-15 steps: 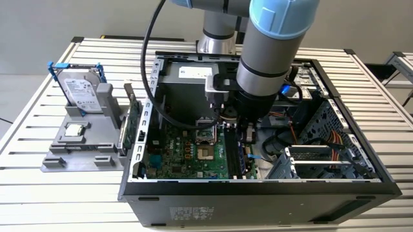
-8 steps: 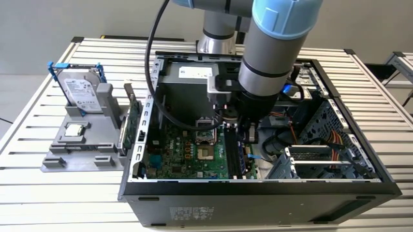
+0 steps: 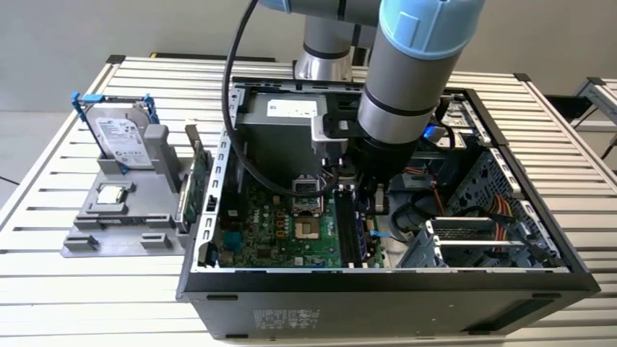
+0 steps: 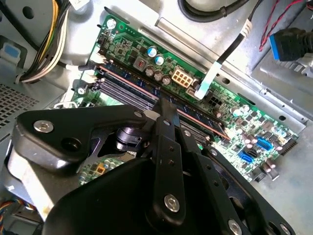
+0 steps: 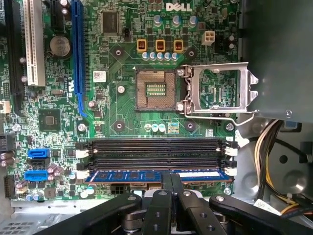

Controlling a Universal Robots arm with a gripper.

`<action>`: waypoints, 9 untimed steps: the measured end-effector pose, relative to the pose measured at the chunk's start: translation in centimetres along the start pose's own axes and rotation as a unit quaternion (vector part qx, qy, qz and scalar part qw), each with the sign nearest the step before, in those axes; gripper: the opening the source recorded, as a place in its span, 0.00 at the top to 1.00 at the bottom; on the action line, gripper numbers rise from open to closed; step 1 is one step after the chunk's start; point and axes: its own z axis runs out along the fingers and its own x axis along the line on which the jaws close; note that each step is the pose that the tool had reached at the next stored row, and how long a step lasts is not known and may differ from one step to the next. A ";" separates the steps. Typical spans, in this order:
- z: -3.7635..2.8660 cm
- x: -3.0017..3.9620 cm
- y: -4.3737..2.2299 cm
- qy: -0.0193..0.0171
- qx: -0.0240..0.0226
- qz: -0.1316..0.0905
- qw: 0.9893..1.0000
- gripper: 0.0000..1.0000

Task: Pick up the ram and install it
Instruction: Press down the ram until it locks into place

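Ram (image 5: pixel 156 176) sits in the memory slot nearest the motherboard (image 5: pixel 122 68) edge, under the gripper (image 5: pixel 170 188), whose closed fingers press on its top edge. Uneven pressure could likely leave one end unseated, its latch (image 5: pixel 231 171) not clicked home.

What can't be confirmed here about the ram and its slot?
- Whether the ram is fully seated: in the first wrist view the gripper covers its middle.
- Whether the slot's end latches are closed: too small to tell.
- The ram's far end in the exterior view: the arm hides it.
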 end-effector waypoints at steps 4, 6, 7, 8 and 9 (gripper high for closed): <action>0.00 0.00 -0.09 0.000 -0.001 0.000 1.000 1.00; 0.13 0.00 -0.22 0.000 -0.001 0.000 1.000 1.00; 0.24 0.01 -0.25 0.000 -0.001 0.000 1.000 1.00; 0.39 0.02 -0.26 0.000 -0.001 0.000 1.000 1.00; 0.54 0.02 -0.26 0.000 -0.001 0.000 1.000 1.00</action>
